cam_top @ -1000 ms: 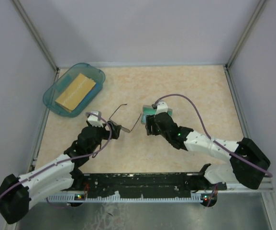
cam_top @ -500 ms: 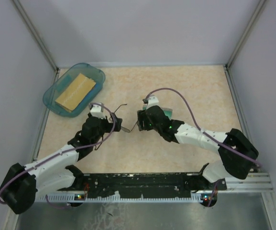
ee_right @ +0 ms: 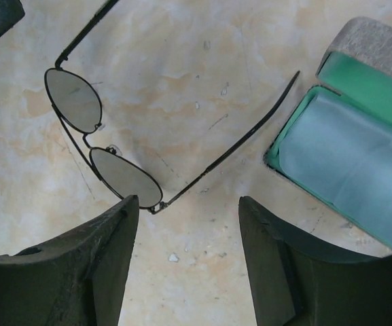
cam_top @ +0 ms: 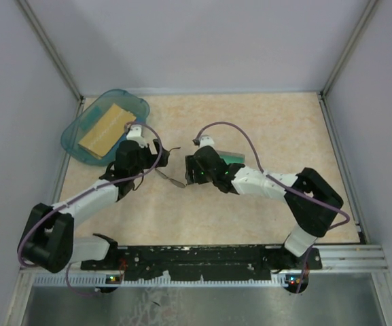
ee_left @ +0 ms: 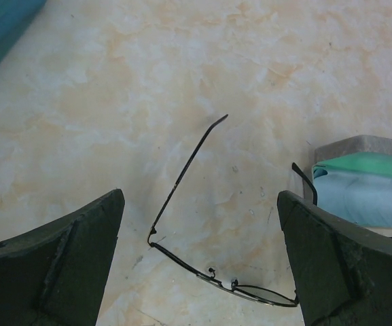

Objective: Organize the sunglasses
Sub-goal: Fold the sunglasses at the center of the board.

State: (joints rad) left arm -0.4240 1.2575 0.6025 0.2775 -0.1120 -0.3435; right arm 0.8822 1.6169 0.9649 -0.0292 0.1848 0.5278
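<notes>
The table (cam_top: 263, 122) is a beige, marbled slab boxed in by plain pale grey walls (cam_top: 202, 41).

From above, a translucent teal plastic tray (cam_top: 70, 139) with rounded corners sits at the far left corner. It holds a flat, tan rectangular block (cam_top: 107, 128). Near the middle of the table lie the sunglasses (cam_top: 171, 179), a thin dark wire frame, unfolded. The left gripper (cam_top: 156, 161) is just to their left and the right gripper (cam_top: 186, 175) just to their right. Behind the right wrist, a green-lined case (cam_top: 235, 157) peeks out.

The left wrist camera looks down on the sunglasses (ee_left: 263, 294) lying flat on the stone-patterned surface. One long slim temple arm reaches away, its tip curved. The lens rims sit at the bottom edge, between the two blocky black fingers (ee_left: 60, 265). These are spread wide and grasp nothing. At the right stands the open case (ee_left: 359, 144), grey and felt-like outside. A light blue cloth (ee_left: 365, 197) lies in its green lining.

The right wrist camera shows the sunglasses (ee_right: 122, 175) clearly. They have two teardrop lenses, nearly clear with a grey tint, joined by a double bridge. One temple arm stretches toward the case (ee_right: 379, 44), its tip just beside the rim. The smooth cloth (ee_right: 352, 163) fills the green tray. The matte black fingers (ee_right: 297, 272) stand apart over bare table, holding nothing. One tip is close to the nearer lens.
</notes>
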